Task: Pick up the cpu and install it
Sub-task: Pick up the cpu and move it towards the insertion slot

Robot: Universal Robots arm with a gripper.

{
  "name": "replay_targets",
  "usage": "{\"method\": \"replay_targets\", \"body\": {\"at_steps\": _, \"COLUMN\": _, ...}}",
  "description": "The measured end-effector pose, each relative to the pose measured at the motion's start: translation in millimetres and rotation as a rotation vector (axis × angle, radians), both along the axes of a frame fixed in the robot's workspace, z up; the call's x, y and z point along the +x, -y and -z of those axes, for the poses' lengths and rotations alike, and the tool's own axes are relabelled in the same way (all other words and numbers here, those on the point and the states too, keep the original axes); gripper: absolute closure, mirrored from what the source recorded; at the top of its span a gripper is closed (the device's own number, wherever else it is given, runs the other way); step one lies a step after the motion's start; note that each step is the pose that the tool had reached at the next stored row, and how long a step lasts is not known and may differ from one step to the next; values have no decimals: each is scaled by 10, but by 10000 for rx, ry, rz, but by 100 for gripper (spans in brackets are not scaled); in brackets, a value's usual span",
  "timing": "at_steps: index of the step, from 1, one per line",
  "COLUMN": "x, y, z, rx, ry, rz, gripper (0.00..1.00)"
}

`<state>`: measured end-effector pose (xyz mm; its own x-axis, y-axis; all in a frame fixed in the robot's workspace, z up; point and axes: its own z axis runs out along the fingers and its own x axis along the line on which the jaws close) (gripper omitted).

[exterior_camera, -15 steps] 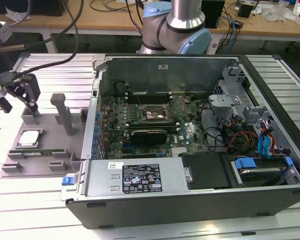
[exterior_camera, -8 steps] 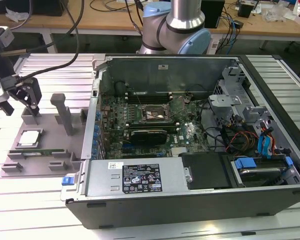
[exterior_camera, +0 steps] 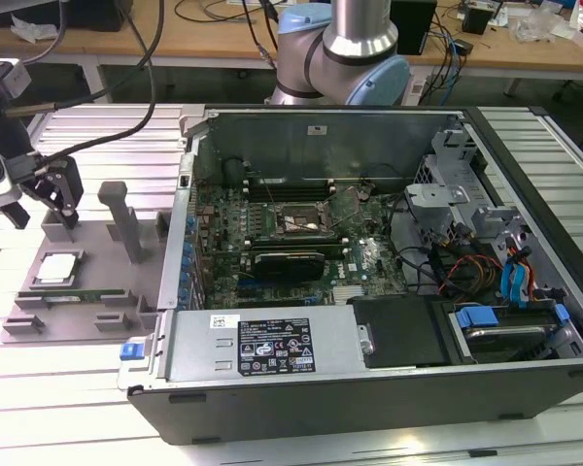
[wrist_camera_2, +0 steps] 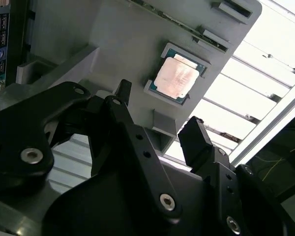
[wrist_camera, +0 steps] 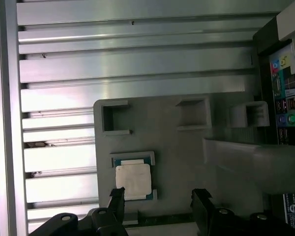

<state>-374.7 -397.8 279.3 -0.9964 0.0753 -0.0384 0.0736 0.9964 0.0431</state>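
Note:
The cpu (exterior_camera: 58,267) is a small square chip with a silver top, lying flat in a recess of the grey plastic tray (exterior_camera: 95,254) at the exterior view's left. My gripper (exterior_camera: 66,212) hangs open a little above the tray, just behind the cpu and not touching it. The cpu (wrist_camera_2: 177,78) lies beyond my gripper (wrist_camera_2: 157,115) in the second wrist view. In the first wrist view the cpu (wrist_camera: 132,181) sits beside one black fingertip (wrist_camera: 117,196) of my gripper (wrist_camera: 159,197), off to one side of the gap, and nothing is between the fingers.
An open computer case (exterior_camera: 369,388) lies right of the tray, with the motherboard's empty socket (exterior_camera: 306,221) inside and a long black card (exterior_camera: 287,262) in front of it. An upright grey post (exterior_camera: 121,218) rises from the tray. The slatted metal table (exterior_camera: 58,388) surrounds everything.

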Motion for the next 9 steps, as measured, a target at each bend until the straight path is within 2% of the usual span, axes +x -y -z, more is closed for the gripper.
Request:
{"method": "replay_targets", "body": {"at_steps": 1, "x": -1, "y": -1, "z": 3, "rx": -64, "ry": 2, "rz": 2, "gripper": 34}}
{"method": "replay_targets", "body": {"at_steps": 3, "x": 1, "y": 0, "z": 21, "rx": -102, "ry": 3, "rz": -3, "gripper": 34}}
{"method": "replay_targets", "body": {"at_steps": 4, "x": 0, "y": -4, "z": 29, "rx": -243, "ry": 3, "rz": -1, "gripper": 34}}
{"method": "replay_targets", "body": {"at_steps": 5, "x": 1, "y": -12, "z": 31, "rx": -480, "ry": 2, "rz": -2, "gripper": 34}}
{"method": "replay_targets", "body": {"at_steps": 6, "x": 0, "y": -28, "z": 34, "rx": -824, "ry": 1, "rz": -2, "gripper": 34}}
{"method": "replay_targets", "body": {"at_steps": 7, "x": -4, "y": -44, "z": 41, "rx": -922, "ry": 6, "rz": -42, "gripper": 34}}
{"method": "replay_targets", "body": {"at_steps": 9, "x": -43, "y": -57, "z": 64, "rx": -922, "ry": 18, "rz": -326, "gripper": 34}}
